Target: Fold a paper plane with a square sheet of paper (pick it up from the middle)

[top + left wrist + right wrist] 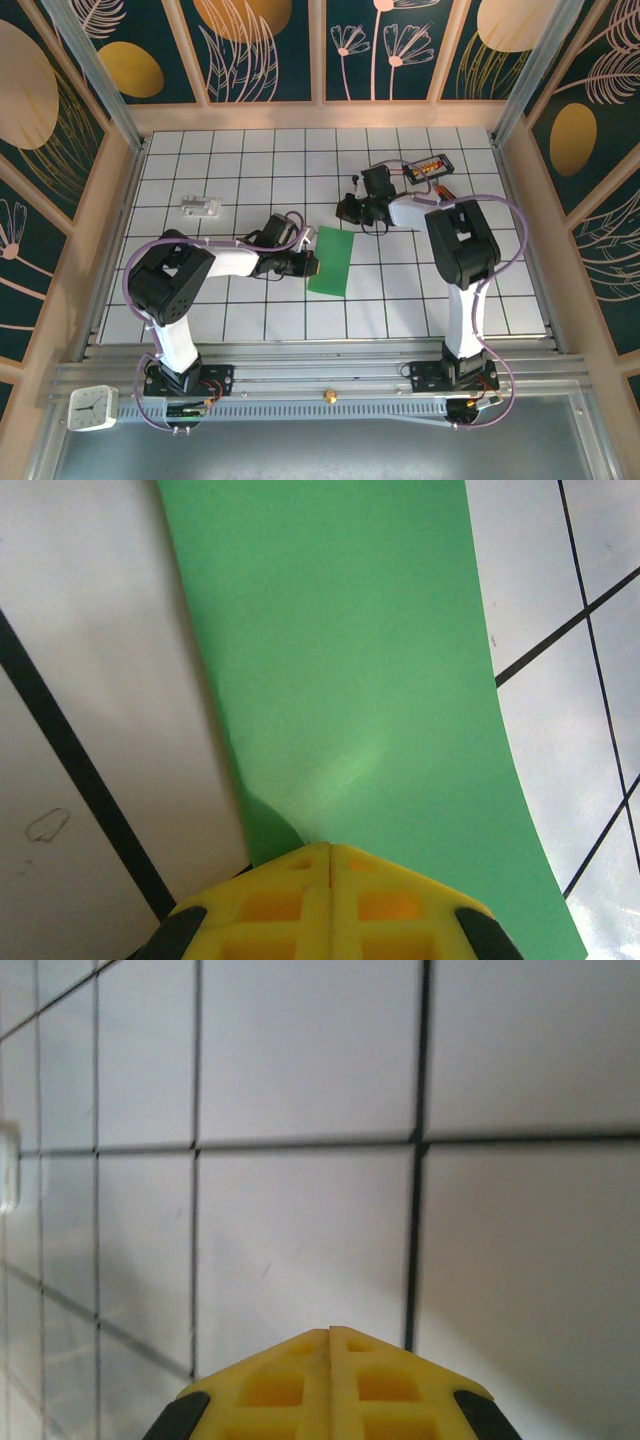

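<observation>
The square sheet of paper lies on the white tiled table as a bright-green upright rectangle near the middle. In the left wrist view the paper stretches away from the yellow fingertips. My left gripper is shut, its tip resting on the paper's left part, and the sheet runs on beneath it. My right gripper is shut and holds nothing. It hovers over bare tiles just beyond the paper's far end. No paper plane shape shows.
A small white part lies at the back left, and its edge shows in the right wrist view. A black box with orange parts sits at the back right behind the right arm. Wooden walls enclose the table.
</observation>
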You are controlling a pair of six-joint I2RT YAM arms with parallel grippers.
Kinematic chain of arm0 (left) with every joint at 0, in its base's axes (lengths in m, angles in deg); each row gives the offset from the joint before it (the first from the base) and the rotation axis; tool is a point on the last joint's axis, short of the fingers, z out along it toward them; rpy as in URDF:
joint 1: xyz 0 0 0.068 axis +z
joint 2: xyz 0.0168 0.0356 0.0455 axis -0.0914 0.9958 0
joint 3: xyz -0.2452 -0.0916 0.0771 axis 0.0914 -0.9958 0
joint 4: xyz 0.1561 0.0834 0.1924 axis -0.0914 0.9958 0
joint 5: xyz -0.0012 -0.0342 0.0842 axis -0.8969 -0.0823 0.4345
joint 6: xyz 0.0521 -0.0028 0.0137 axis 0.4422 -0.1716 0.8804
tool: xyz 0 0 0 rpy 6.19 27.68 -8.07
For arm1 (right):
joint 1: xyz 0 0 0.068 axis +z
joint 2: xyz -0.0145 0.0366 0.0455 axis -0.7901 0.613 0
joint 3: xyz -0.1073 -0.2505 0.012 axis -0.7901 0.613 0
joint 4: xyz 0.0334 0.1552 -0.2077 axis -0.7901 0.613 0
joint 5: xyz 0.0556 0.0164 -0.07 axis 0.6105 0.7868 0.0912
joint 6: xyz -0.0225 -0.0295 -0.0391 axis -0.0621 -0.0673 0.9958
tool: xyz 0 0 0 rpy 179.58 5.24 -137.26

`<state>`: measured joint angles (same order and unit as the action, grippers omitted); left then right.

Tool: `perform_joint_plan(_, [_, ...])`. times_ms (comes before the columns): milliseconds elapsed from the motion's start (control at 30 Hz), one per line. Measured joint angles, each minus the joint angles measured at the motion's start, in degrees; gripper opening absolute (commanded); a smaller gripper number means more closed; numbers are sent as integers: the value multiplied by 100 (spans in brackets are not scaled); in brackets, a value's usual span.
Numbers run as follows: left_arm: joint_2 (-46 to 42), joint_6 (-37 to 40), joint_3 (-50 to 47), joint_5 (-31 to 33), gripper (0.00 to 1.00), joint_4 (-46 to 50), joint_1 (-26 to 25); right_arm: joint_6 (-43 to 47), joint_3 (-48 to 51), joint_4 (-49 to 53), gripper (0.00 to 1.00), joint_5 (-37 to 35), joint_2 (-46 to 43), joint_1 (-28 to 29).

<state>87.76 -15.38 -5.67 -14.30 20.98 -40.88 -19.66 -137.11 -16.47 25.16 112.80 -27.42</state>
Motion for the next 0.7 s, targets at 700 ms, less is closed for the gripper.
perform_joint_plan(700, [-50,-109,37,66,7,59,-28,-275,533,-673,0,581,212,612])
